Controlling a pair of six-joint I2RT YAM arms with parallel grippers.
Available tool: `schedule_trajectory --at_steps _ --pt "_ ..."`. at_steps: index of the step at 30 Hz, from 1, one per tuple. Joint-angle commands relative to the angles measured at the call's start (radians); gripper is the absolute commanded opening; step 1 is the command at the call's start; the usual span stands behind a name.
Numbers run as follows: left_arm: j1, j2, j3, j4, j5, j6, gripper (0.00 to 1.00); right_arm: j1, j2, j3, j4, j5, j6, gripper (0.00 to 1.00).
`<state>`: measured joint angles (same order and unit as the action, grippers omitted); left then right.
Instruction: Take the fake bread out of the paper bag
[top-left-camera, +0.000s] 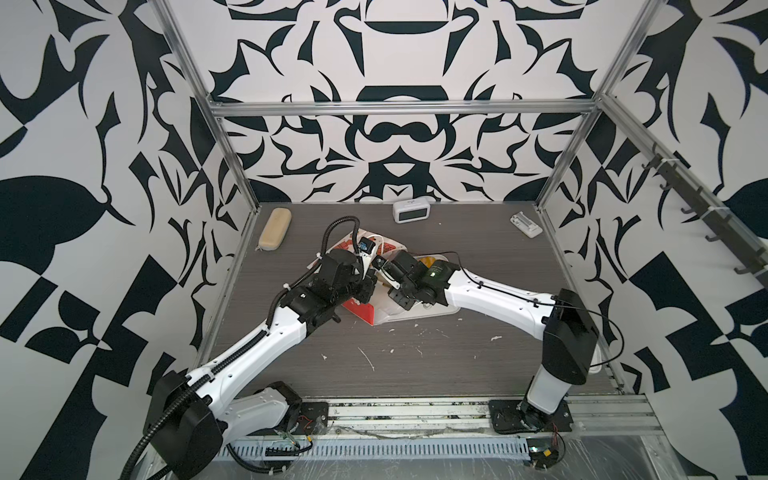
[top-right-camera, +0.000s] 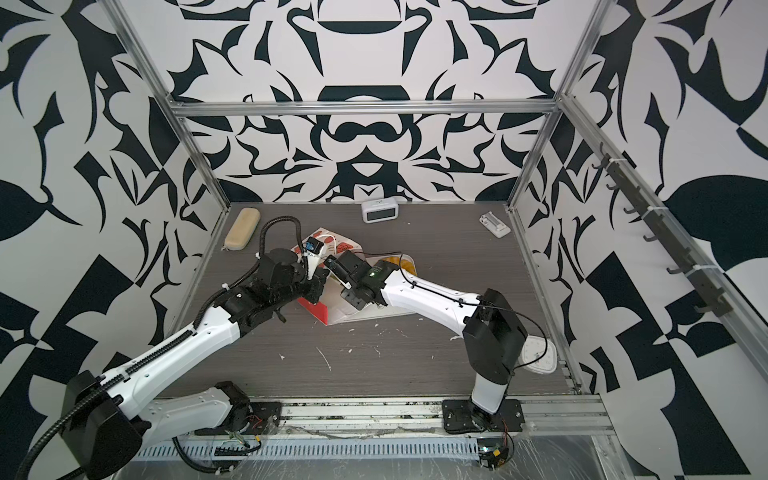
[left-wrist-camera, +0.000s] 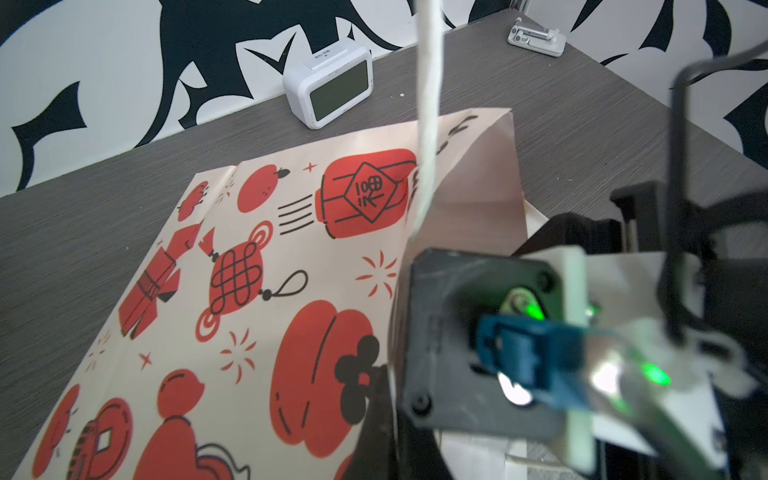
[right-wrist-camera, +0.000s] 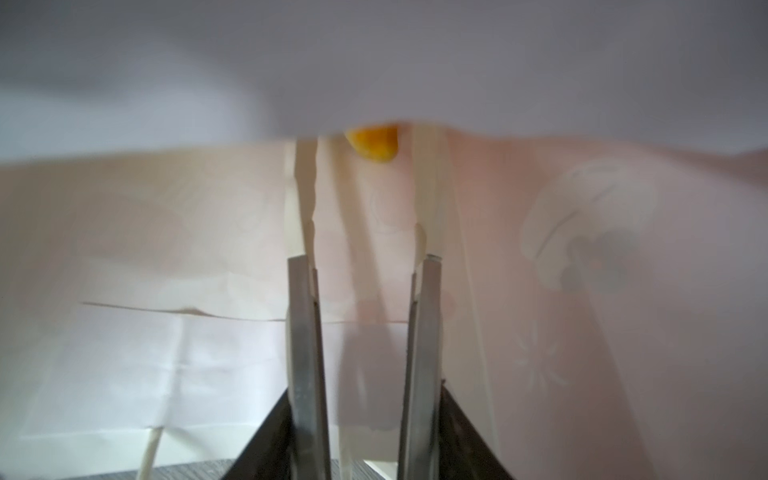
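Note:
The paper bag (top-left-camera: 347, 246) (top-right-camera: 322, 243) lies on its side in mid-table, its red-printed face (left-wrist-camera: 249, 270) up. My left gripper (left-wrist-camera: 382, 419) is shut on the edge of the bag's mouth and holds it up. A white cord handle (left-wrist-camera: 430, 104) hangs in front of this camera. My right gripper (right-wrist-camera: 366, 174) is inside the bag and open, with nothing between its fingers. Just beyond the fingertips, one golden piece of fake bread (right-wrist-camera: 374, 145) peeks from under a fold of white paper. Another golden piece (top-left-camera: 424, 261) (top-right-camera: 390, 260) lies outside on the white tray (top-left-camera: 440, 311), behind my right wrist.
A white clock (top-left-camera: 410, 211) (left-wrist-camera: 328, 89) stands at the back wall. The tan zippered case (top-left-camera: 274, 235) lies at the back left, a small white device (top-left-camera: 525, 224) at the back right. A white dish (top-right-camera: 538, 353) sits behind the right arm's base. Metal posts frame the table.

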<state>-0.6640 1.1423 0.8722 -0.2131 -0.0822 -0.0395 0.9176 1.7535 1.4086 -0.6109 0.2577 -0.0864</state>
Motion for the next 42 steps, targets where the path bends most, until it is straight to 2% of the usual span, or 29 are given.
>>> schedule_trajectory --at_steps 1,14,15,21,28,33,42 --pt "-0.009 0.002 0.01 0.028 0.052 0.003 0.0 -0.005 0.005 0.05 -0.003 -0.023 -0.002 0.47" --pt "-0.009 0.008 0.004 0.041 0.048 0.003 0.0 -0.005 -0.001 0.005 0.041 -0.054 0.047 0.34" --pt "-0.009 0.007 0.004 0.041 0.048 0.003 0.0 -0.005 -0.003 0.002 0.047 -0.093 0.052 0.32" --pt "-0.009 0.01 -0.002 0.04 0.04 0.004 0.0 -0.006 -0.016 -0.014 0.07 -0.116 0.092 0.25" --pt "-0.011 0.012 -0.016 0.026 0.027 0.002 0.0 -0.005 -0.055 -0.082 0.11 -0.146 0.208 0.2" --pt "-0.013 0.005 -0.023 0.025 0.018 -0.002 0.0 -0.001 -0.099 -0.192 0.217 -0.182 0.316 0.18" --pt "-0.044 0.016 -0.002 -0.035 -0.067 0.055 0.0 0.022 -0.095 -0.231 0.286 -0.154 0.395 0.16"
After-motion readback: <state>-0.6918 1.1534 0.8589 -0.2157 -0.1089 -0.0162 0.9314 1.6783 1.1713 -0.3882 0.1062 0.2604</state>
